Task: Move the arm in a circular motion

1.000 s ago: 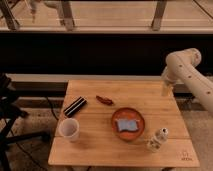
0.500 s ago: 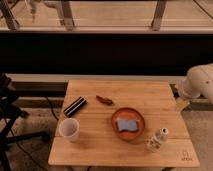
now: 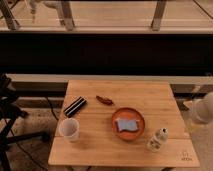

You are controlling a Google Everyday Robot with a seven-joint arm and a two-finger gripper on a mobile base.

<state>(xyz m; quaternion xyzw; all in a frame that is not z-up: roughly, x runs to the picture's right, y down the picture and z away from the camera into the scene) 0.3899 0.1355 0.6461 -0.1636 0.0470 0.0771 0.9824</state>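
1. Fingers impossible to judge: cannot tell whether parted or closed, nor whether anything is held.
2. Gripper [image 3: 193,124] only a pale blur at the lower left end of the arm [image 3: 204,111], just off the right edge of the wooden table [image 3: 150,152], over the floor rather than the tabletop.
3. Arm itself cut off by the right border of the view, with only a rounded cream segment showing.
4. Compared with a second ago: much less of the arm visible, no longer reaching over the table's far right corner, now nearer the camera and further right; half a second ago already retreating that way.
5. Tabletop items unmoved across all three moments:
   - white cup [image 3: 69,129] near the front left
   - black block [image 3: 74,106] behind the cup, lying at an angle
   - small reddish-brown item [image 3: 104,99] towards the back, near the middle
   - orange plate [image 3: 131,111] right of centre, carrying a blue sponge [image 3: 125,124]
   - small pale bottle [image 3: 157,139] just beside the plate, front right, upright
6. Nothing on the table touched by arm or gripper.
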